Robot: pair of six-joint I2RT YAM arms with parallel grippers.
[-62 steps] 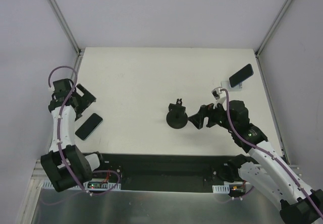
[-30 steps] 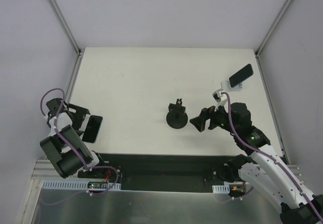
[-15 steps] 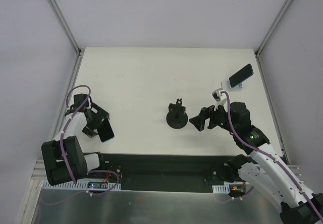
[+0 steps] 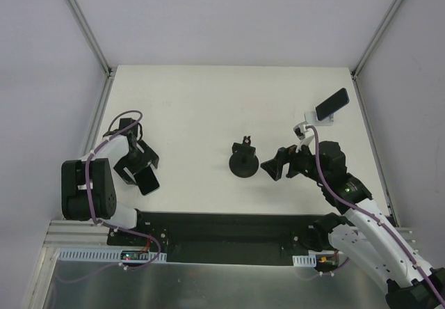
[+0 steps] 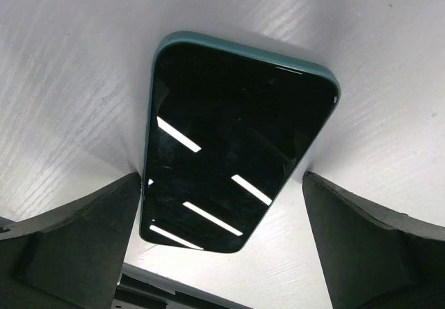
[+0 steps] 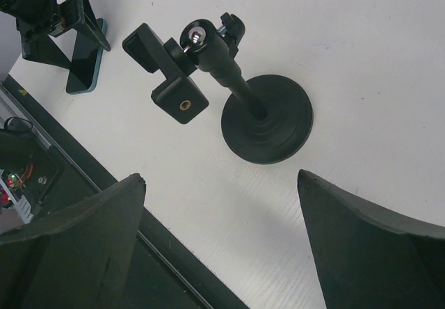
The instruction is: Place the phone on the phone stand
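A: left gripper (image 5: 221,180) status?

B: Jaws spread wide, nothing clamped. It's straddling the phone (image 5: 236,142), one finger (image 5: 76,239) on each long side. The robot's-left one sits right at the phone's edge; can't tell if it touches. The other side shows a clear gap.

A: phone position?

B: Near-left part of the table (image 4: 195,107), close to the front edge. Screen faces the wrist cam, dark glass with a teal rim. It looks flat on the surface, but I can't confirm that from these angles.

A: and the phone stand (image 4: 325,119)?

B: Far right of the table, near the side rail, well apart from the phone. It's small and white, with a second phone (image 4: 332,102) leaning on it, tilted.

A: right gripper (image 6: 221,180)?

B: Also gaping open and empty. It hovers over the table pointing at the black pole stand (image 6: 268,128). That one has a round base, a ball joint and a clamp head on top. Its base is just ahead of the fingertips, with no contact.

A: anything between the two arms?

B: Only that pole stand, about mid-table. The right wrist cam also catches the left gripper and the phone in its top-left corner.
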